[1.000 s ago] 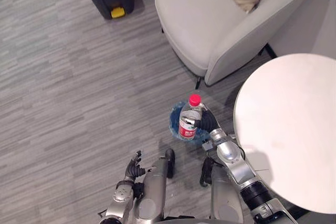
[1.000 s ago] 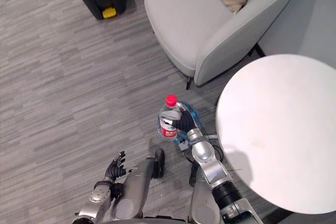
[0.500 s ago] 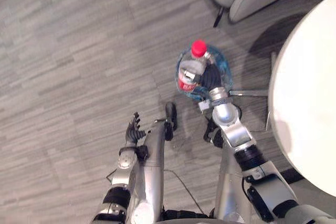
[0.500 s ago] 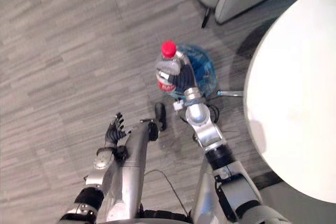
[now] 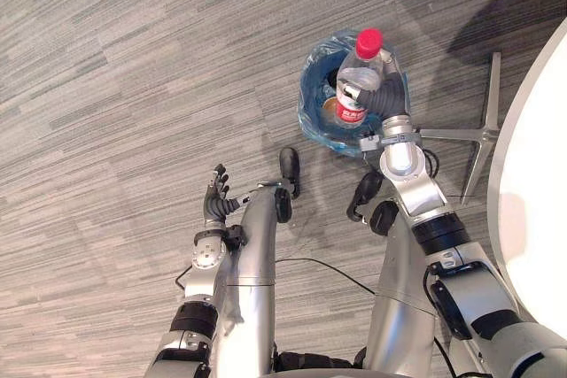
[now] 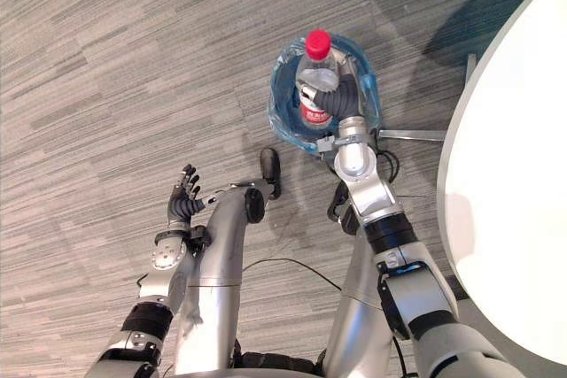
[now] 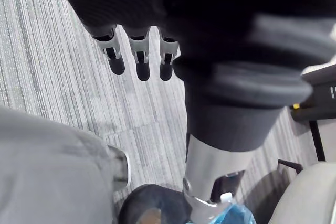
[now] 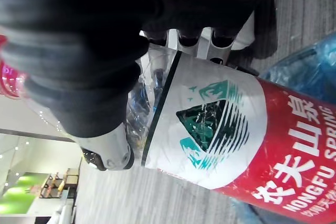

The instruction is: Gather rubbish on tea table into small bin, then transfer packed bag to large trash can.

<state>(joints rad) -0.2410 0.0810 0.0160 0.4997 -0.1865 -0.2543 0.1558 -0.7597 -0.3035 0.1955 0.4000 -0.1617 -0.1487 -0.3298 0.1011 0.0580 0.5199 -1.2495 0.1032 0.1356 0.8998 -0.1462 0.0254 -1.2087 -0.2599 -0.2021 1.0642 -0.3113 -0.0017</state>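
Here, right robot hand point(image 5: 384, 100) clasps the bottle point(image 5: 358, 71) (above the bin point(image 5: 312, 93)).

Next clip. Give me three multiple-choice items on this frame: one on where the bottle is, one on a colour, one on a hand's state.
1. Where is the bottle?
A. standing on the white table
B. over the small bin, in the right hand
C. lying on the floor

2. What colour is the bottle's cap?
A. red
B. green
C. white

3. How is the left hand?
A. curled round a bag
B. pinching a cup
C. open, holding nothing

Answers: B, the right hand is wrapped round the bottle above the blue-lined bin. A, the cap is red in both eye views. C, its fingers are straight with nothing in them.
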